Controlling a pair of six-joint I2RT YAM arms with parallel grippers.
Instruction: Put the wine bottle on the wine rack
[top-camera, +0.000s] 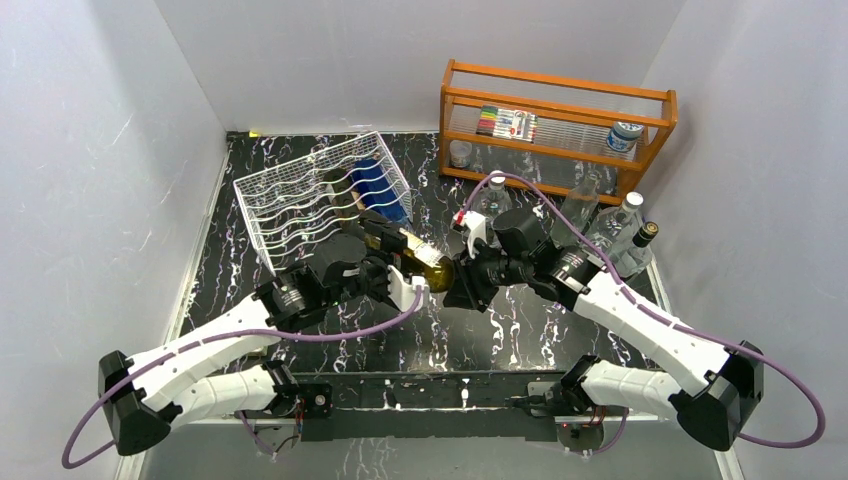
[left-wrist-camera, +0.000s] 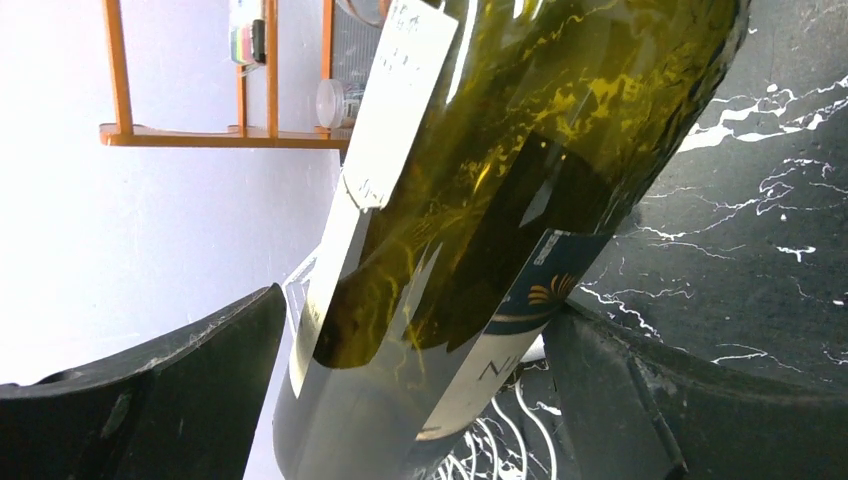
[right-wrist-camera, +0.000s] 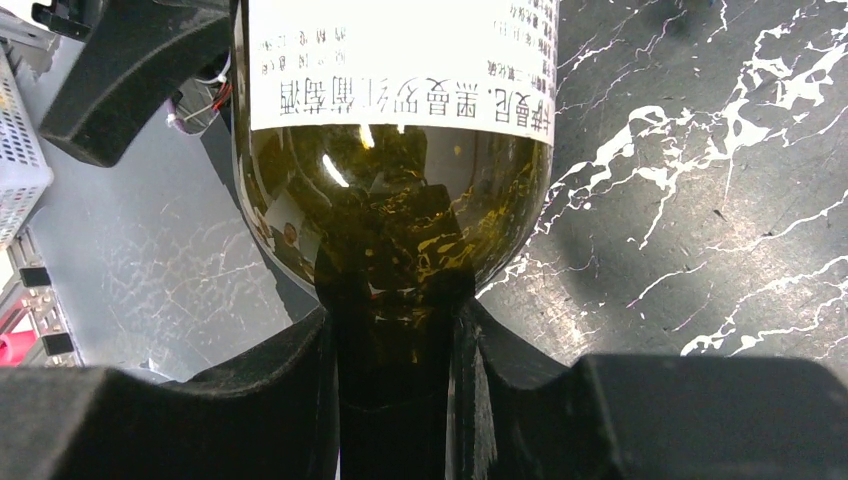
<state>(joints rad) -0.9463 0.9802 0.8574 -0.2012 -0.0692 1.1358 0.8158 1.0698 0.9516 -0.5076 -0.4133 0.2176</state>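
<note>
**Right pincer** (right-wrist-camera: 392, 335): clamped on the neck of the wine bottle (right-wrist-camera: 395, 200).

**Left pincer** (left-wrist-camera: 415, 320): fingers apart, straddling the bottle's body, with no squeeze apparent.

**Wine bottle:** off the tabletop (top-camera: 520, 330), lying near level between both arms. Its base points at the wine rack (top-camera: 290, 205), at the rack's near right corner; contact cannot be told.

**Step in hand, as judged:** the handover from the left arm to the right.

**Next move calls for:** sliding the bottle base-first into a free wire cradle, with the left pincer drawn clear.

**Room:**
- The rack's right cradles hold dark blue items (top-camera: 378, 182); the left rows look free.
- Clear bottles (top-camera: 620, 225) and the orange shelf (top-camera: 560, 100) stand close behind the right arm.
</note>
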